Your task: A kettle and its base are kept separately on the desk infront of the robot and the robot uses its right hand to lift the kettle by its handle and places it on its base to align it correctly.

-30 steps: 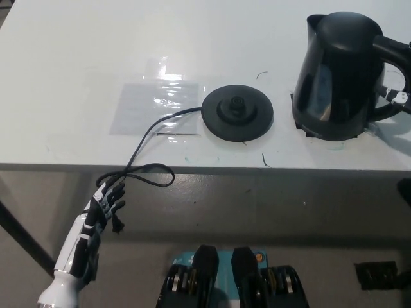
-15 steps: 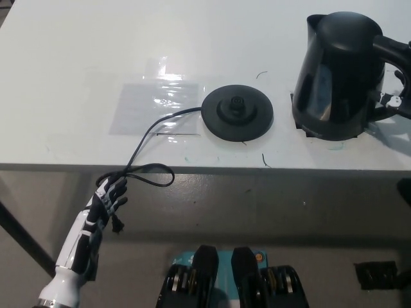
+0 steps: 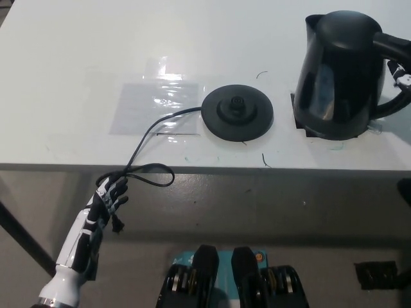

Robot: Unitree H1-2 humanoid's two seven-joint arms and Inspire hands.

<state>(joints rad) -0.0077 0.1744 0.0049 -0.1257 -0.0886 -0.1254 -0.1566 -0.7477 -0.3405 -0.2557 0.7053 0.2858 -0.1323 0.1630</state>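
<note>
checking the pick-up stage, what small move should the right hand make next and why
Probably lift the kettle straight up. The right hand shows only at the handle on the frame's edge, its grip unclear, and the kettle stands on the desk to the right of the base.

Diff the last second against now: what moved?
The kettle has shifted slightly up the picture and looks just lifted or tipped. The right hand at its handle, mostly out of frame, has moved too. Unchanged: base, its cord, and the left hand hanging below the desk edge.
</note>
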